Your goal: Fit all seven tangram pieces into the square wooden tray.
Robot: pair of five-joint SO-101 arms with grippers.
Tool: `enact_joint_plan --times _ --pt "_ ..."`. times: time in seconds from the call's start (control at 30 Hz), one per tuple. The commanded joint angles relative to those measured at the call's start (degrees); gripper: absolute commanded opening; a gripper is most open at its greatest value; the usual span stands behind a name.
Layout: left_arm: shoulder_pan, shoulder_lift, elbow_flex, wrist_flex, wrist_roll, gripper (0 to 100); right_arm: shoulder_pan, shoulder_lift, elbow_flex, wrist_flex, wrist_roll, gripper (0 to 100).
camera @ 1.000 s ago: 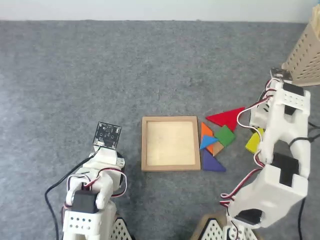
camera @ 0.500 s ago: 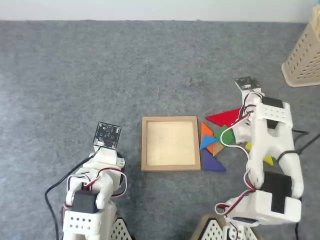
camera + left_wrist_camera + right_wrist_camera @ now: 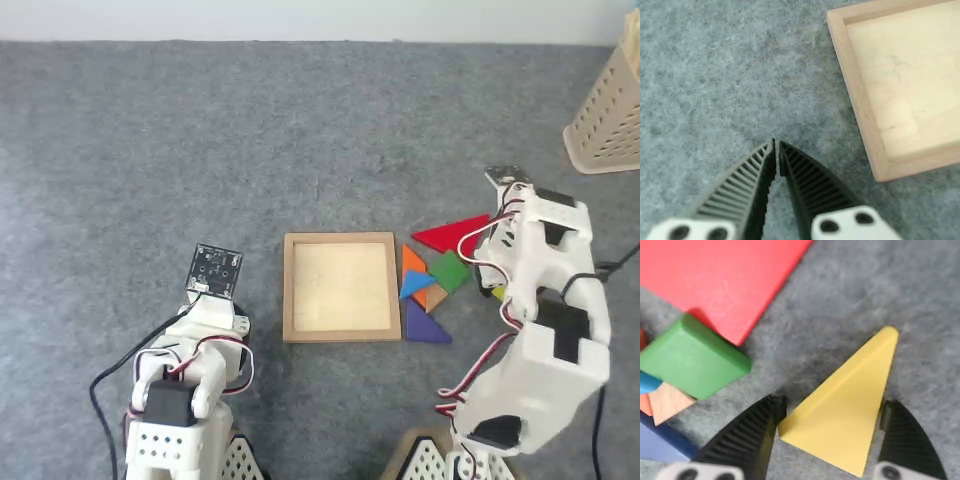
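Square wooden tray (image 3: 341, 238): flat on the grey tabletop (image 3: 200, 130), between the two arms, with all seven pieces outside it. Six pieces grouped just beside the tray's right edge. Nearest that edge: orange triangle (image 3: 411, 260) with blue triangle (image 3: 414, 284) lying partly across it, and a plain wood piece (image 3: 436, 297) touching both. Purple triangle (image 3: 425, 326): flat on the tabletop, just off the tray's near right corner. Green square (image 3: 450, 270): on the far side of the orange triangle from the tray, resting against the large red triangle (image 3: 450, 236). Red triangle: level with the tray's far right corner, one long point directed toward the tray. Yellow triangle (image 3: 845, 415): flat on the tabletop, apart from the group, farther from the tray than the green square. Right tool (image 3: 831, 410): low at the tabletop, fingers apart, one on each side of the yellow triangle and close to its edges; contact with the piece not determinable. Left tool (image 3: 776, 146): tips together with nothing between them, low over the tabletop off the tray's left edge, near the tray but not touching it. Beige perforated container (image 3: 610, 110): well beyond the tray's far right corner.
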Motion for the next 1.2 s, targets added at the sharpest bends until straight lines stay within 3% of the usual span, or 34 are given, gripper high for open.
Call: enact_joint_plan --times 0.0,0.23,0.7,0.9,1.17 --pt "-0.4 -1.2 -1.1 0.4 0.4 1 0.6 1.7 -1.8 -0.5 0.9 23.1" --pt "-0.4 -1.2 -1.1 0.4 0.4 1 4.2 1.6 -4.6 0.6 -2.3 0.6" --pt "-0.4 -1.2 -1.1 0.4 0.4 1 2.4 -4.3 -21.0 16.6 -6.1 0.6" --pt "-0.4 -1.2 -1.1 0.4 0.4 1 -10.2 -17.6 -21.5 19.8 -8.0 0.6" --pt "-0.4 -1.2 -1.1 0.4 0.4 1 -35.5 -21.6 -21.4 13.9 -9.1 0.6"
